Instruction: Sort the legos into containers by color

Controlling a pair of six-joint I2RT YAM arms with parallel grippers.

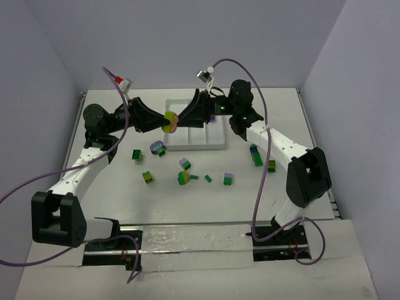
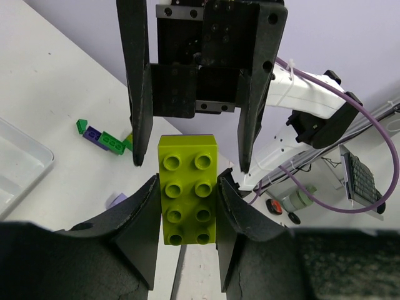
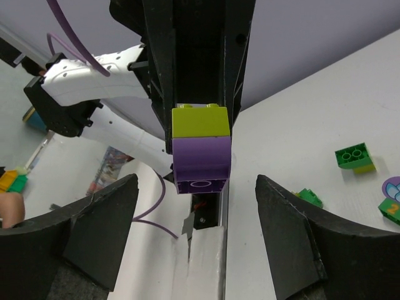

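My left gripper (image 1: 164, 120) (image 2: 187, 181) is shut on a stacked lego, a yellow-green brick (image 2: 187, 190) (image 1: 169, 119) on a purple brick (image 3: 200, 162). It holds the stack in the air over the left side of the white tray (image 1: 209, 142). My right gripper (image 1: 179, 118) (image 3: 197, 182) faces it, wide open. Its fingertips (image 2: 139, 159) stand either side of the stack's far end without touching. Loose legos lie on the table in front of the tray, among them a green one (image 1: 135, 154), a lilac one (image 1: 157, 149) and a green-lilac one (image 1: 229, 180).
More bricks lie by the right arm: a purple-green stack (image 1: 256, 155) and a yellow-green one (image 1: 272, 165). The tray's corner (image 2: 19, 162) shows in the left wrist view. Purple cables loop over both arms. Walls close in the table at the back and sides.
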